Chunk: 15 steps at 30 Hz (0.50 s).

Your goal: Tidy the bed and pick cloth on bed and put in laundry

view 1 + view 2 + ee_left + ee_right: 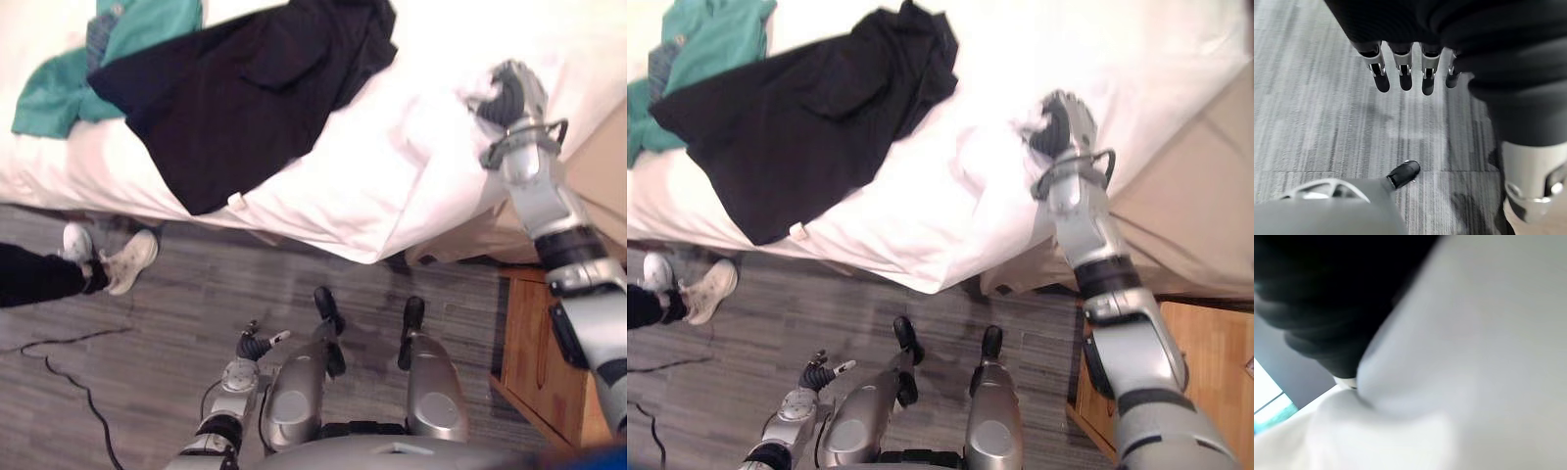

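Note:
A black garment (245,88) lies spread over the white duvet (392,186) and ends short of the bed's near edge. Beside it at the far left a teal garment (69,83) lies crumpled. My right hand (514,98) reaches onto the duvet near the bed's right corner, its fingers curled into a bunched fold of the white cloth (1034,127). In the right wrist view that white duvet (1474,357) presses close against the hand. My left hand (257,343) hangs low over the floor, away from the bed, its fingers (1403,78) straight and holding nothing.
A person's legs in dark trousers and pale shoes (127,259) stand on the grey plank floor (196,304) at the left by the bed. A wooden nightstand (549,362) is at the lower right, next to the beige bed base (1195,215).

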### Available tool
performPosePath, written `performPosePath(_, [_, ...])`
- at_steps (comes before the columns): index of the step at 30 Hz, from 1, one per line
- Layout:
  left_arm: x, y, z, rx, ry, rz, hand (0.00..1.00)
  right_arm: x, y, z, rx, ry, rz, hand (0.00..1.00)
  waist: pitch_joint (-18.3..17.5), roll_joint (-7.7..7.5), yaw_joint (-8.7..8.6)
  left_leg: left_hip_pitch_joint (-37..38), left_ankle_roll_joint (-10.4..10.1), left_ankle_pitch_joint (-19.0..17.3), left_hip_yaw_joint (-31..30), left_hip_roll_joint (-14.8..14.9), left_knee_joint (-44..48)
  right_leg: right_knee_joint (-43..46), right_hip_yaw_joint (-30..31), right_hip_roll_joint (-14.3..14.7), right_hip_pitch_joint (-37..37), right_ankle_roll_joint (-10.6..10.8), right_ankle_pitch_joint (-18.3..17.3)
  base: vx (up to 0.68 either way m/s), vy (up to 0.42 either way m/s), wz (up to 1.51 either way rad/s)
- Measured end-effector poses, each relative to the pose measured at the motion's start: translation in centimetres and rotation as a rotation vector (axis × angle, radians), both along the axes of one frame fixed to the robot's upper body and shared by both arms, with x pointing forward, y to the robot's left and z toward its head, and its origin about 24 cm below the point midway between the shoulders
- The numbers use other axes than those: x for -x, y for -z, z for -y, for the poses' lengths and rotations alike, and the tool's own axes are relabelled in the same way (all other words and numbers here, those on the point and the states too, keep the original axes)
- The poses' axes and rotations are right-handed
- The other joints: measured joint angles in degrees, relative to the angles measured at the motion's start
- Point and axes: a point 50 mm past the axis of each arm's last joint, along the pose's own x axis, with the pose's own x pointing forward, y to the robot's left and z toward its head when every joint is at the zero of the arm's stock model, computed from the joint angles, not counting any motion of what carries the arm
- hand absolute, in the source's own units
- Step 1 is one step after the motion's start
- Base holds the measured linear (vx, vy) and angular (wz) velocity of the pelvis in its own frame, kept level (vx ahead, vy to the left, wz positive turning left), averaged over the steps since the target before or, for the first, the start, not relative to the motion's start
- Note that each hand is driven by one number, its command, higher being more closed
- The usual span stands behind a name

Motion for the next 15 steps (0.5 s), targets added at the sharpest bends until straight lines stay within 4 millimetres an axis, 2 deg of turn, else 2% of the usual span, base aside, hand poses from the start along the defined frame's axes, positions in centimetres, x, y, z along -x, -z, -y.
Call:
performPosePath(3, [2.0, 0.9, -0.2, -0.003, 0.003, -0.071, 0.00, 2.0, 2.7, 1.3, -0.026, 0.012, -0.045, 1.00, -3.91, -0.71, -1.49, 1.85, -0.50, -0.36, 1.18, -0.14, -0.42, -1.52, 1.33, 0.49, 1.48, 0.35, 0.33, 0.03, 0.022, -0.28])
performPosePath(6, [3.3, 1.4, -0.3, -0.016, 0.018, -0.118, 0.00, 3.8, 5.3, 2.6, -0.042, 0.042, -0.104, 1.00, -6.68, -1.27, -3.11, 3.68, -1.02, -0.74, 1.47, 0.11, -0.42, -2.36, 2.20, 1.00, 3.10, 0.39, 0.47, 0.02, -0.009, -0.23])
performPosePath(7, [3.7, 1.5, -0.3, -0.014, 0.017, -0.130, 0.00, 4.4, 6.0, 3.1, -0.048, 0.052, -0.122, 0.00, -7.31, -1.36, -3.17, 4.42, -1.36, -0.98, 2.13, 0.32, -0.42, -2.50, 3.16, 1.34, 3.39, 0.29, 0.56, 0.00, -0.025, -0.32])
performPosePath(12, [4.7, 1.9, -0.3, 0.001, 0.024, -0.167, 0.00, 6.2, 9.1, 4.3, -0.081, 0.075, -0.221, 0.00, -9.07, -0.68, -4.02, 6.59, -2.29, -1.72, 4.51, 1.30, -0.41, -5.88, 5.54, 2.53, 4.96, 0.27, 1.80, -0.03, -0.028, -0.32])
performPosePath(15, [5.5, 2.2, -0.3, 0.005, 0.008, -0.193, 0.00, 7.1, 10.1, 5.3, -0.141, 0.093, -0.250, 0.00, -9.80, 0.08, -4.58, 6.97, -2.66, -2.05, 5.35, 1.63, -0.31, -6.85, 6.36, 2.80, 5.33, 0.29, 2.42, -0.01, -0.024, -0.21])
